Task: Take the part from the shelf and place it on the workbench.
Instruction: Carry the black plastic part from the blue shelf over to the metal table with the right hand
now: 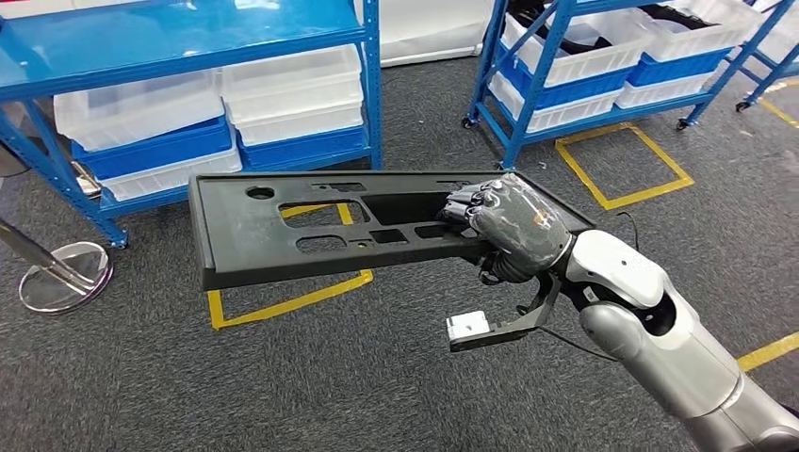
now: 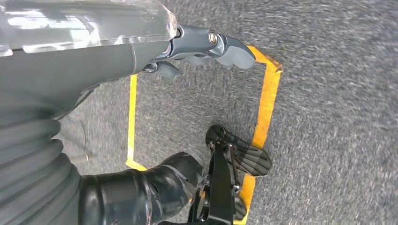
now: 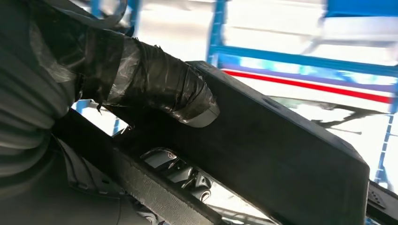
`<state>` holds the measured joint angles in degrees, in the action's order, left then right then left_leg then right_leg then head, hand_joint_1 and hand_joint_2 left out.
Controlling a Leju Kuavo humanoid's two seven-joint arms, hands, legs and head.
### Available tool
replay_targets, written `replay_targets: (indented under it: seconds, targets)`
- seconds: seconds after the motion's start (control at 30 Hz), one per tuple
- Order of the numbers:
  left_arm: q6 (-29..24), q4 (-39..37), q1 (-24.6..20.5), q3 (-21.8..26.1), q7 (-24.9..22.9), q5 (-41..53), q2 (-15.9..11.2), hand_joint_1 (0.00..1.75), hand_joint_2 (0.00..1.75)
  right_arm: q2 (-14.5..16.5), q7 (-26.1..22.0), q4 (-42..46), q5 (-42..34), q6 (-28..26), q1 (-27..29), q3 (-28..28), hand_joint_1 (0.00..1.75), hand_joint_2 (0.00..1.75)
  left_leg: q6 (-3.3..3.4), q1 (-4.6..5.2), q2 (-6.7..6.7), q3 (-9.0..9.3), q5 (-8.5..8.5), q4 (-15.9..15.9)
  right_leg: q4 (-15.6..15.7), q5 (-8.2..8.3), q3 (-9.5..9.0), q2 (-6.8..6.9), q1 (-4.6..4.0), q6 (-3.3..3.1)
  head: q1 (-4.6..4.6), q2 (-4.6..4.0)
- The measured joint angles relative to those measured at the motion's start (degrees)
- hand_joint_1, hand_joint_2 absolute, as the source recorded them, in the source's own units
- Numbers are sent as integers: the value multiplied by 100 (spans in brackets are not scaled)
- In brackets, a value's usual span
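At the centre of the head view, the right hand [image 1: 506,229] is clamped on the black part [image 1: 311,226], fingers hooked through a cut-out towards the panel's three-o'clock end and thumb underneath, as the right wrist view shows with the taped thumb [image 3: 159,89] pressed against the dark underside of the part [image 3: 281,154]. Held that way, the long panel juts out toward nine o'clock, roughly level, in the air above the grey carpet floor [image 1: 377,377], already off the shelving. Beyond it, at eleven o'clock, stands a blue shelf [image 1: 188,38] with white and blue bins [image 1: 292,94]; a second blue rack [image 1: 584,66] sits at one o'clock. Yellow tape [image 1: 283,303] marks squares on the floor.

The left hand [image 2: 206,49] hangs over the floor with nothing in it; its fingers are spread open.

No workbench is in view, so carrying is likely the step in hand. Since the grip sits towards one end, the free end will tend to sag and swing: keep the wrist firm, turn slowly, and keep that far end well apart from the shelf uprights.
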<state>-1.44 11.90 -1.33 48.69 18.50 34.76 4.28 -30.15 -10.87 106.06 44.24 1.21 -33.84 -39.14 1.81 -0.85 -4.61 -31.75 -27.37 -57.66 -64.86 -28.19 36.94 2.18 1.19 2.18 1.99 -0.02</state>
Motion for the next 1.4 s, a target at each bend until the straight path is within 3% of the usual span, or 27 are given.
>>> replay_targets:
  seconds: [0.07, 0.1, 0.17, 0.23, 0.3, 0.37, 0.4, 0.43, 0.47, 0.53, 0.6, 0.67, 0.7, 0.73, 0.8, 0.83, 0.9, 0.93, 1.0, 1.07, 1.1, 1.17, 1.2, 1.27, 1.33, 1.4]
  targets:
    - [1, 0, 0, 9, 4, 23, -1, 0, 175, -50, 30, 49, 162, -29, 40, 20, 175, 175, -65, 25, -108, -1, -34, -46, 520, 136, -277, 160, -51, -67, -1, 0]
    - [2, 1, -4, 18, 7, 36, -2, 0, 175, -81, 47, 68, 242, -48, 67, 26, 175, 175, -97, 38, -158, 2, -44, -55, 579, 130, -290, 163, -77, -102, -2, 0]
    - [3, 1, -18, 35, 13, 61, 0, 0, 175, -161, 79, 100, 374, -76, 132, 31, 175, 175, -161, 35, -227, 15, -63, -53, 593, 168, -269, 24, -69, -169, -2, 0]
    - [8, 0, -21, 42, 16, 76, 4, 0, 175, -226, 91, 132, 434, -87, 176, 35, 175, 175, -215, 6, -32, -43, -235, -231, 638, 215, -267, -100, -38, -250, -3, 0]
    - [9, -1, -4, 45, 17, 86, 3, 0, 175, -253, 92, 154, 455, -95, 198, 37, 175, 175, -239, -22, 285, -286, -602, -821, 657, 247, -253, -227, -29, -307, -5, 0]
    - [8, -1, 12, 51, 18, 94, -4, 0, 175, -267, 97, 157, 508, -103, 230, 37, 175, 175, -248, -27, 402, -593, -863, -1506, 638, 258, -224, -383, -41, -325, -5, 0]
    - [8, -1, 14, 52, 17, 99, -8, 0, 175, -278, 104, 161, 564, -107, 249, 37, 175, 175, -243, -26, 421, -658, -845, -1638, 621, 259, -212, -469, -47, -328, -6, 0]
    - [10, -1, 15, 54, 14, 104, -8, 0, 175, -299, 112, 168, 641, -112, 263, 37, 175, 175, -229, -25, 440, -625, -718, -1550, 602, 259, -204, -552, -52, -328, -5, 0]
    - [13, -1, 12, 54, 9, 110, -8, 0, 175, -328, 122, 177, 727, -118, 269, 37, 175, 175, -205, -25, 487, -498, -517, -1262, 586, 258, -200, -631, -54, -326, -6, 0]
    - [16, -1, 9, 59, -7, 120, -14, 0, 175, -406, 141, 192, 898, -129, 260, 38, 175, 175, -138, -34, 747, -177, -192, -530, 558, 260, -182, -774, -53, -304, -3, 0]
    - [17, -1, 3, 70, -19, 140, -18, 0, 175, -488, 163, 207, 1047, -142, 240, 42, 175, 175, -102, -28, 914, -13, -120, -168, 547, 290, -130, -915, -31, -234, -3, 0]
    - [17, -1, -13, 82, -23, 166, -16, 0, 175, -591, 174, 218, 1144, -150, 225, 46, 175, 175, -78, -22, 804, 17, -102, -103, 568, 338, -81, -1043, -7, -137, -5, 0]
    - [17, -1, -21, 87, -23, 178, -13, 0, 175, -645, 175, 223, 1172, -151, 219, 50, 175, 175, -49, -27, 725, 30, -70, -59, 555, 329, -58, -986, -7, -103, -2, 0]
    - [17, -1, -22, 91, -22, 185, -10, 0, 175, -694, 175, 227, 1195, -151, 203, 54, 175, 175, -10, -36, 644, 45, -37, -13, 464, 260, -7, -844, -18, -76, 2, 0]
    - [17, -1, -11, 99, -20, 192, -6, 0, 175, -748, 184, 231, 1245, -155, 166, 61, 175, 175, 44, -35, 477, 58, 1, 42, -50, -51, 233, -450, -31, -36, 13, 0]
    - [17, -1, -4, 108, -18, 197, -6, 0, 175, -761, 189, 231, 1275, -156, 155, 62, 175, 175, 57, -28, 399, 52, 1, 44, -422, -233, 403, -335, -21, -13, 15, 0]
    - [17, -1, -1, 133, -15, 209, -6, 0, 175, -786, 196, 230, 1325, -157, 160, 63, 175, 175, 52, -23, 235, 41, -8, 33, -915, -380, 618, -259, 16, 33, 16, 0]
    - [17, -1, -4, 147, -13, 214, -6, 0, 175, -803, 199, 230, 1341, -156, 164, 63, 175, 175, 43, -23, 158, 39, -19, 24, -864, -302, 573, -234, 35, 50, 16, 0]
    - [20, -1, -10, 169, -12, 217, -4, 0, 175, -832, 207, 230, 1360, -158, 160, 63, 175, 175, 2, -24, 21, 48, -58, -13, -190, 22, 186, -65, 52, 60, 17, 0]
    - [26, -1, -12, 185, -12, 222, -2, 0, 175, -851, 215, 232, 1378, -162, 156, 63, 175, 175, -70, 1, -90, 58, -111, -59, 424, 209, -146, 168, 10, 9, 15, 0]
    - [30, -1, -19, 190, -11, 224, -2, 0, 175, -861, 220, 232, 1387, -164, 157, 63, 175, 175, -104, 18, -144, 65, -130, -72, 542, 219, -196, 222, -17, -26, 14, 0]
    - [32, -1, -36, 195, -9, 226, 0, 0, 175, -885, 236, 233, 1400, -169, 165, 63, 175, 175, -161, 31, -255, 88, -145, -63, 550, 226, -168, 105, -48, -100, 14, 0]
    - [33, -1, -45, 195, -8, 227, 3, 0, 175, -897, 243, 237, 1406, -171, 171, 63, 175, 175, -188, 22, -236, 93, -175, -77, 570, 242, -165, 41, -40, -134, 13, 0]
    - [35, -1, -41, 196, -11, 229, 8, 0, 175, -912, 255, 244, 1413, -174, 172, 63, 175, 175, -227, -16, 44, -16, -398, -355, 621, 284, -170, -91, -12, -222, 11, 0]
    - [32, -1, -27, 202, -24, 233, 7, 0, 175, -909, 262, 248, 1419, -178, 176, 62, 175, 175, -236, -32, 360, -334, -778, -1048, 639, 304, -166, -228, -4, -278, 10, 0]
    - [24, -1, -13, 215, -48, 238, 4, 0, 175, -904, 263, 246, 1419, -180, 186, 58, 175, 175, -238, -23, 427, -633, -957, -1643, 629, 304, -158, -386, -17, -289, 9, 0]
